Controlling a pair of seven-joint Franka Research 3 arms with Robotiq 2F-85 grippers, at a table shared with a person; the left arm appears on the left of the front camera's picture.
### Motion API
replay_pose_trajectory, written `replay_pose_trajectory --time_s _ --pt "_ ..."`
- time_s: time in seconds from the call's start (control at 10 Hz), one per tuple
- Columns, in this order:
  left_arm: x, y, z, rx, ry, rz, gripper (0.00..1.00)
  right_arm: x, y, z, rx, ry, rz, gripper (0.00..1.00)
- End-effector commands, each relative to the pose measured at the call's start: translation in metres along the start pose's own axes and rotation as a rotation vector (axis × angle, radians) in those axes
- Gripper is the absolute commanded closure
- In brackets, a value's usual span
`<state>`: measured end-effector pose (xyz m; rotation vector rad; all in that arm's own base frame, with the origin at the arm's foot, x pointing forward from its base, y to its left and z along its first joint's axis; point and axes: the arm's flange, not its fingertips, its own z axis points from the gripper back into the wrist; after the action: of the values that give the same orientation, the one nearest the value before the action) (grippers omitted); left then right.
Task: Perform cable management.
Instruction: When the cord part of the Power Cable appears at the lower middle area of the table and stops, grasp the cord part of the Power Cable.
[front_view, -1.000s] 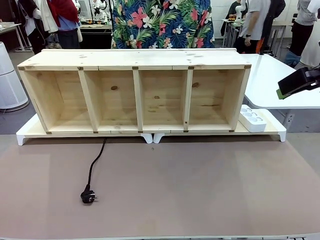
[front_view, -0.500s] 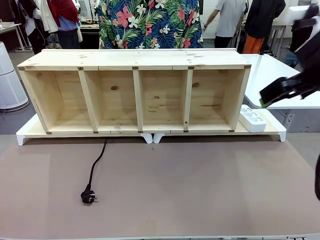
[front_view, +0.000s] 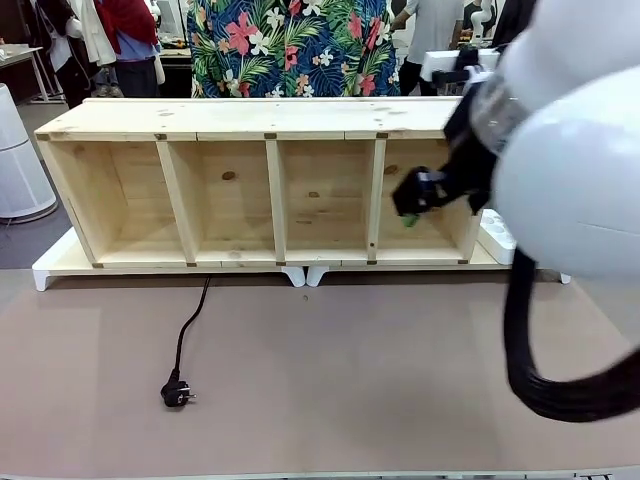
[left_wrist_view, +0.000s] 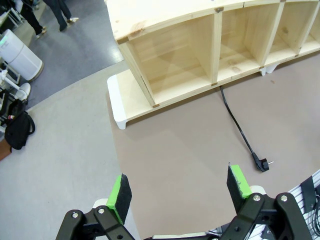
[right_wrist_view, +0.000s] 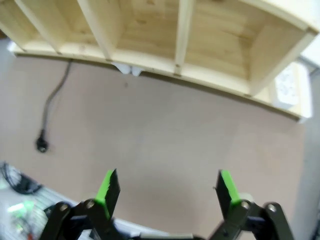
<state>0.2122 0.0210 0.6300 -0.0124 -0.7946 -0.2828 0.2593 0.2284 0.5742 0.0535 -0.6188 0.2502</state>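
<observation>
Barely begun: nothing gripped, nothing tidied.

Spread across the foreground, the brown table mat (front_view: 380, 400); along its far side, a long wooden shelf (front_view: 270, 190) with four open bays. Looming large and blurred before the shelf's right end, the right arm (front_view: 570, 150). Half hidden behind it, the white power strip (front_view: 498, 236). Poised above the mat with jaws spread wide and empty, the right gripper (right_wrist_view: 165, 187); likewise spread and empty, high off the shelf's left end, the left gripper (left_wrist_view: 180, 187). Emerging from under the shelf near the second bay, the cable (front_view: 186, 326), curving loose over the mat to its plug (front_view: 176, 393) near the front edge. Probably joined to the strip behind the shelf, though hidden there. Left to do, by the look of it: gather and stow the whole slack run.
</observation>
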Motion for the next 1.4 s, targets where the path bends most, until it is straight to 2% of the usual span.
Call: replay_pose_trajectory --time_s 0.0,0.2,0.5,0.9,1.1,1.3 --pt "0.000 0.001 0.000 0.000 -0.001 0.005 0.00 0.027 0.038 -0.019 -0.031 0.001 -0.110 0.00" --pt "0.000 0.001 0.000 0.000 -0.001 0.005 0.00 0.043 0.075 -0.045 -0.014 0.000 -0.107 0.00" --pt "0.000 0.001 0.000 0.000 -0.001 0.005 0.00 0.058 0.116 -0.088 -0.016 0.007 -0.191 0.00" --pt "0.000 0.001 0.000 0.000 -0.001 0.005 0.00 0.065 0.179 -0.139 0.005 0.133 -0.059 0.00" --pt "0.000 0.001 0.000 0.000 -0.001 0.005 0.00 0.070 0.200 -0.168 -0.008 0.215 -0.127 0.00" --pt "0.000 0.001 0.000 0.000 -0.001 0.005 0.00 0.076 0.216 -0.192 -0.067 0.231 -0.206 0.00"
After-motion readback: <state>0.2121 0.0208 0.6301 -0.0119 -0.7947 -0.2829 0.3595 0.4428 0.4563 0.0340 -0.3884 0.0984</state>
